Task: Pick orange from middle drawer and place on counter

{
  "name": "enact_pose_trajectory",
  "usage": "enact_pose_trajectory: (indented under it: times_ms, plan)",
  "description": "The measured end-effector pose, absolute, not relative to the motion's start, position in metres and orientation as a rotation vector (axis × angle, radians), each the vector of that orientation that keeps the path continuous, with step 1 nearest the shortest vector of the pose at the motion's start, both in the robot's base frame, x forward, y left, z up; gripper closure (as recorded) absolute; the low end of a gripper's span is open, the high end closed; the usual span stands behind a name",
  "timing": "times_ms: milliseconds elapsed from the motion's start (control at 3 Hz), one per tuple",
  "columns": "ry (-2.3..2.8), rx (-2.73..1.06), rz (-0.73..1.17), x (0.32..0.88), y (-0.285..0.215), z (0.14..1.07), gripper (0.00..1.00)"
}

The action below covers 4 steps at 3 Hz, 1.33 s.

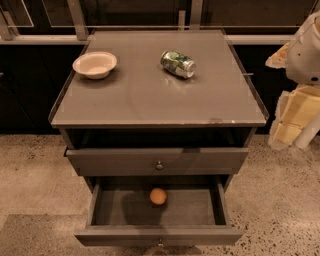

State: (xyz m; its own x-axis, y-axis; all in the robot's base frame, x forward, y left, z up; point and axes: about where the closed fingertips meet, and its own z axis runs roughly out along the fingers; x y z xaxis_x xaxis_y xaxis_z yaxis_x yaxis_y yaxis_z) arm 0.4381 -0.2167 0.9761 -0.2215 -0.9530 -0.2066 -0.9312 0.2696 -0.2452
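The arm (pixel 306 47), white and cream, enters at the right edge of the view. The gripper (pixel 292 125) hangs below it, pointing downward.

Middle drawer (pixel 157 235) open, orange (pixel 158 196) inside (toward the back, centred). Bowl (pixel 95 65) and sideways can (pixel 178 64) rest on counter (pixel 150 100), well apart. Gripper (pixel 289 125) hangs beyond counter's right edge.

Speckled beige floor (pixel 280 200) fills the lower frame; dark panels (pixel 125 12) with pale metal uprights (pixel 78 20) span the top edge.
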Motion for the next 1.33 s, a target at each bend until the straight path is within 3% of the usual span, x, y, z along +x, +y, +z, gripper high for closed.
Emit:
enact_pose_trajectory:
  times_ms: [667, 1000, 1333]
  plan:
    - [2.249, -1.618, -0.040, 0.427, -0.213, 0.947, 0.00]
    - [2.263, -1.491, 0.129, 0.407, -0.200, 0.884, 0.00]
    - [2.252, -1.341, 0.440, 0.386, -0.159, 0.797, 0.00]
